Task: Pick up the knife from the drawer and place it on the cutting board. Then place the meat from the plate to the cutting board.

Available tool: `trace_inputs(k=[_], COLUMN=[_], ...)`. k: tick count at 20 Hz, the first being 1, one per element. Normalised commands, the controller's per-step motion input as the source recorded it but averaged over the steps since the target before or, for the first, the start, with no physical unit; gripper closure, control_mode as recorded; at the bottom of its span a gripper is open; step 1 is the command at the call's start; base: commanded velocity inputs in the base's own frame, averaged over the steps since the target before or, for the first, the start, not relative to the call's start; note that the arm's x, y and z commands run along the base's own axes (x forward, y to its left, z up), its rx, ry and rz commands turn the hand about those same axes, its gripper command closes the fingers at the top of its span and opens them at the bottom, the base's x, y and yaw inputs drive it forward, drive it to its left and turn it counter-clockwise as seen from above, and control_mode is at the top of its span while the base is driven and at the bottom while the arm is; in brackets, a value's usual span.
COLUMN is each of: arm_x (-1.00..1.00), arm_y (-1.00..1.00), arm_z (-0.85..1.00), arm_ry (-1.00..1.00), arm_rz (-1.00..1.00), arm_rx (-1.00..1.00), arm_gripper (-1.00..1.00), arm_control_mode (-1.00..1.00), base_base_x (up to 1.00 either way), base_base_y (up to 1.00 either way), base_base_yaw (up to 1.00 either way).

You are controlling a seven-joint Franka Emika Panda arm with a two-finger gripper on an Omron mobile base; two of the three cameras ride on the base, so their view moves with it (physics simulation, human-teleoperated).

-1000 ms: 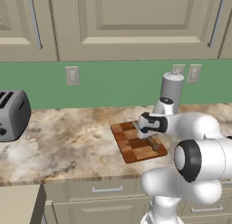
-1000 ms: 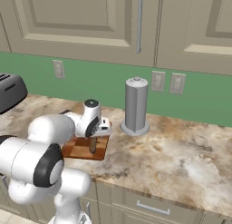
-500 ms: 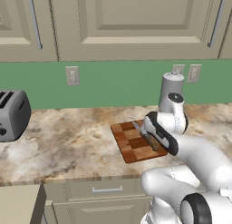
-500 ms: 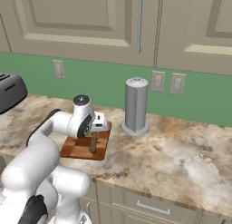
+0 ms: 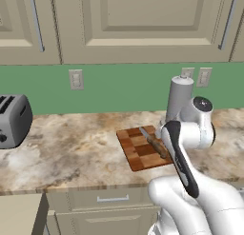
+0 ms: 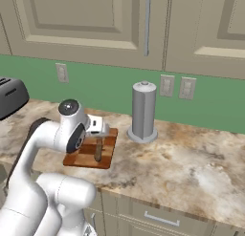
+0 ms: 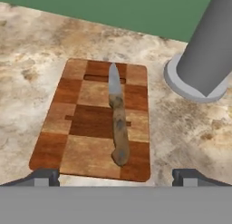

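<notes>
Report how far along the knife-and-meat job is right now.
Done: the knife lies flat on the cutting board, blade toward the wall. In hand: nothing; the gripper is open above the board's near edge, its fingers apart and clear of the knife. Left: the meat, since no meat is on the board yet.

The knife (image 7: 118,123) lies on the cutting board (image 7: 81,128), beside the paper towel roll.

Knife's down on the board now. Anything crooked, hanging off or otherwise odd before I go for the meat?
Nothing stands out. The knife lies flat, wholly on the cutting board, blade toward the wall. The gripper is open above it.
</notes>
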Motion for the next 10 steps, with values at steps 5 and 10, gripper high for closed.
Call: trace_inputs(k=[5, 10], arm_x=[-0.71, -0.63], arm_y=[0.00, 0.00], arm_z=[0.67, 0.70], arm_ry=[-0.19, -0.13], arm_rz=[-0.01, -0.08], arm_rx=[0.00, 0.00], arm_gripper=[-1.00, -1.00], arm_control_mode=[-1.00, -1.00], base_base_x=[0.00, 0.00], base_base_y=[0.00, 0.00], base_base_yaw=[0.00, 0.00])
